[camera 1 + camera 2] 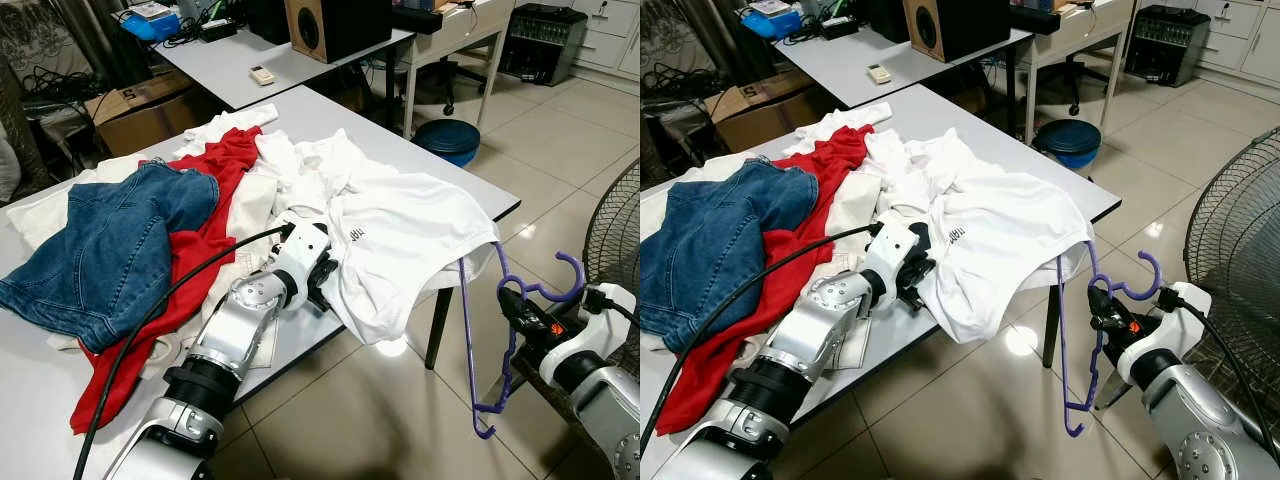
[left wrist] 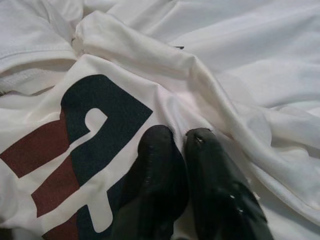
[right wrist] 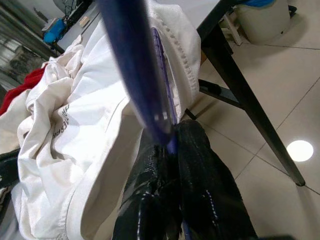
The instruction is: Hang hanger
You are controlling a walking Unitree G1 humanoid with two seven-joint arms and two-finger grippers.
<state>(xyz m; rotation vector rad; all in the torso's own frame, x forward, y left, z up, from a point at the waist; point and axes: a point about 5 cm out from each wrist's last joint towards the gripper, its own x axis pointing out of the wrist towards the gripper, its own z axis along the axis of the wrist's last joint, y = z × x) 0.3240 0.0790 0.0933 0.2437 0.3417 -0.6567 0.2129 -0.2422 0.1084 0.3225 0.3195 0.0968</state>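
The right hand [image 1: 1102, 312] is clenched on a thin purple plastic hanger [image 1: 1080, 345] off the surface's [image 1: 970, 125] edge, long axis near vertical, hook out to the right, its top tucked into the hanging white cotton T-shirt [image 1: 1000, 245]. The left hand [image 2: 175, 165], fingers together, presses on that shirt's navy-and-red print, possibly "FILA".

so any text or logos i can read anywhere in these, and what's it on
Small dark print on the white t-shirt hanging over the table edge: too small and sideways to read.
Large navy and red block logo on white cloth under the left gripper: partly covered, cannot be read for sure.
Hanger in the right gripper: no text.
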